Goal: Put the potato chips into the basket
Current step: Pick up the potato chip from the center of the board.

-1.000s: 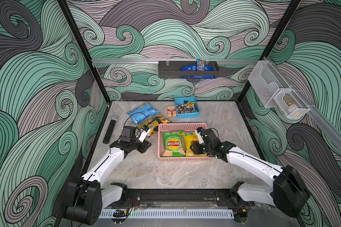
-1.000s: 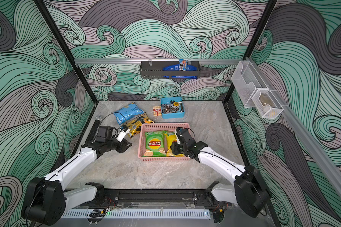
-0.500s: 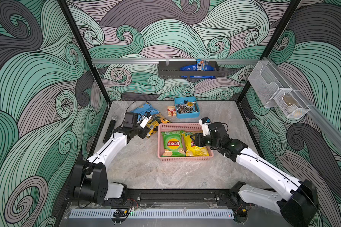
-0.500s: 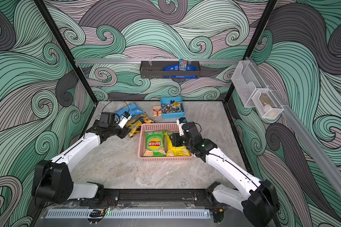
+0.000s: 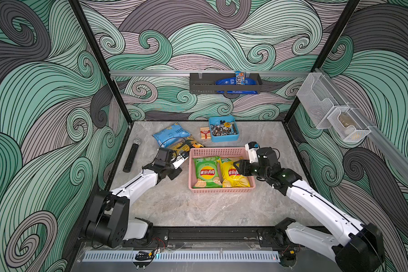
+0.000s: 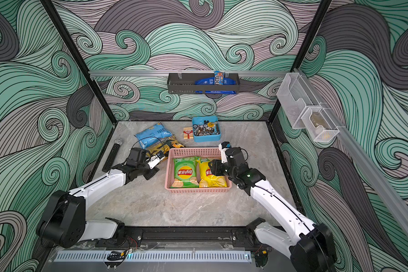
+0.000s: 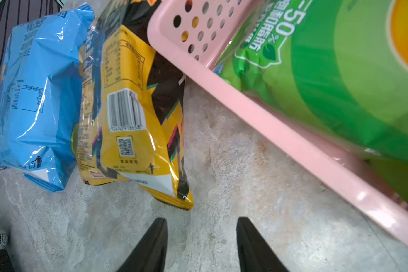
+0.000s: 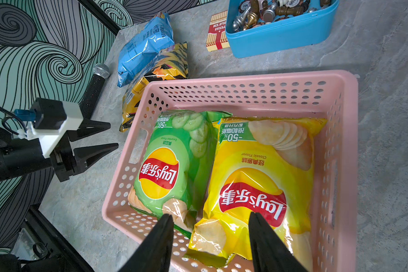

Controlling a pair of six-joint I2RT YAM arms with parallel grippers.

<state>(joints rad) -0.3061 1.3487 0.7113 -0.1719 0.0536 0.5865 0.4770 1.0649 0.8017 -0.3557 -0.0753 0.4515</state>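
Left wrist view, nearest first: my left pincer [image 7: 201,219] stands half open and empty over the mottled stone worktop [image 7: 233,169], just short of the crimped end seam of the black-and-yellow chip bag [image 7: 132,106]. That bag lies barcode up beside a corner of the perforated pink plastic basket [image 7: 269,117]. Beyond it, the light blue bag [image 7: 35,94] touches its side. Both are outside, so I judge the job half done. The green bag [image 8: 170,160] and yellow bag [image 8: 264,179] lie flat, side by side, inside. My right pincer [image 8: 211,214] hangs parted above them, holding nothing. Next I should pinch the slick, puffy foil near that seam, gently, since it will likely crumple and slide.
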